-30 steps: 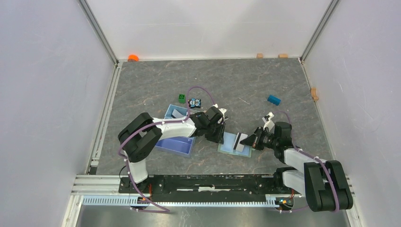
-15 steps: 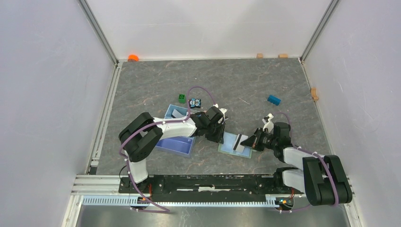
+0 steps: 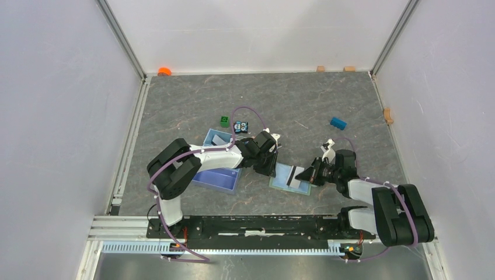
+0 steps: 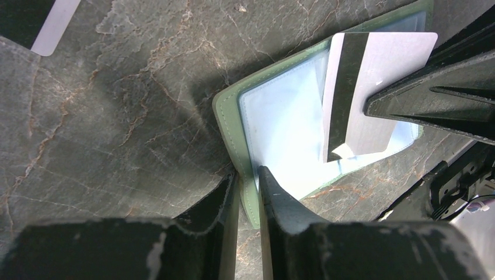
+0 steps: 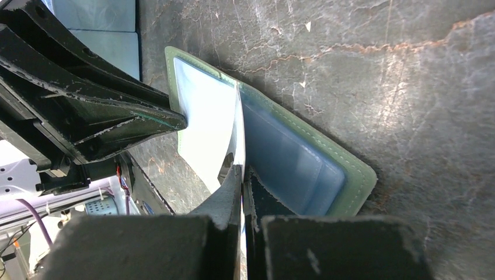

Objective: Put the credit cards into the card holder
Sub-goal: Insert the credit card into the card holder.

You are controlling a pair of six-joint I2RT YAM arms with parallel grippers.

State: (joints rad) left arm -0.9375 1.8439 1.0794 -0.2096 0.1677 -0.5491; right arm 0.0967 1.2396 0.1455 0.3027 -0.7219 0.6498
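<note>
The sage-green card holder point(image 3: 284, 176) lies open on the table, pale blue-green inside. My left gripper point(image 4: 248, 174) is shut on its left edge point(image 4: 225, 125) and pins it. My right gripper point(image 5: 243, 169) is shut on a whitish credit card point(image 4: 373, 87) with a dark stripe, held edge-on over the holder's inside point(image 5: 292, 154); the card's lower edge sits at a slot. In the top view the card point(image 3: 298, 174) stands over the holder's right half. Another card point(image 3: 217, 140) lies in the light blue tray point(image 3: 219, 175); the corner of a different one, on the table, shows in the left wrist view point(image 4: 55, 23).
A green block point(image 3: 224, 121) and a patterned block point(image 3: 241, 126) sit behind the tray. A blue block point(image 3: 337, 123) lies at the right rear. An orange object point(image 3: 164, 71) and small tan blocks point(image 3: 320, 69) lie along the back wall, one point(image 3: 387, 115) by the right wall.
My right gripper has come down a little with the card, over the holder. My left gripper has stayed on the holder's edge.
</note>
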